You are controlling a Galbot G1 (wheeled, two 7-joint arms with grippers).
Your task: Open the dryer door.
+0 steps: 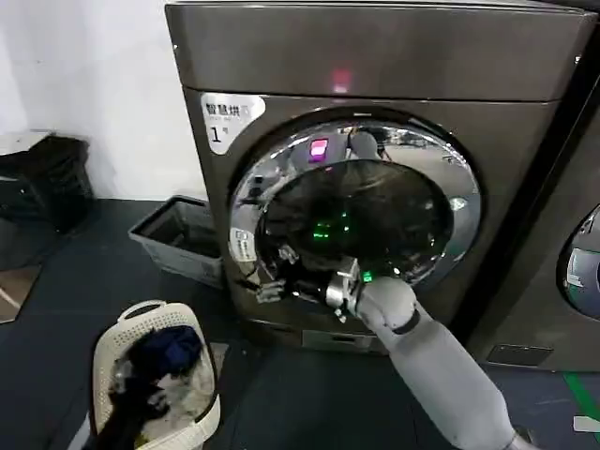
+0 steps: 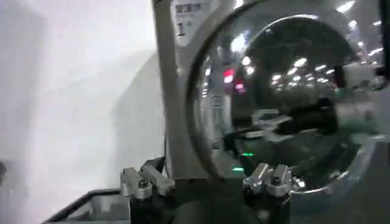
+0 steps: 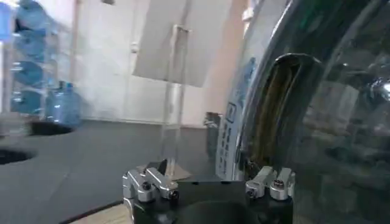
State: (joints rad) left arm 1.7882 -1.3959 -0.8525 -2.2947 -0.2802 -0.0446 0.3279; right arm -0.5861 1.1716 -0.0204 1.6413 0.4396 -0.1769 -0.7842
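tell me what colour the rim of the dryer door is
Shiny chrome silver, clearest in the head view: dryer door.

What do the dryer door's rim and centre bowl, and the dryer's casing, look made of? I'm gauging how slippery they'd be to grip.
The dryer door has a rim that looks like polished chrome, metal or plated plastic: it mirrors the room. Its centre bowl looks like dark tinted glass, showing sharp light reflections. The dryer casing looks like brushed bronze-grey metal with a soft streaky sheen. The right gripper is at the door's lower rim.
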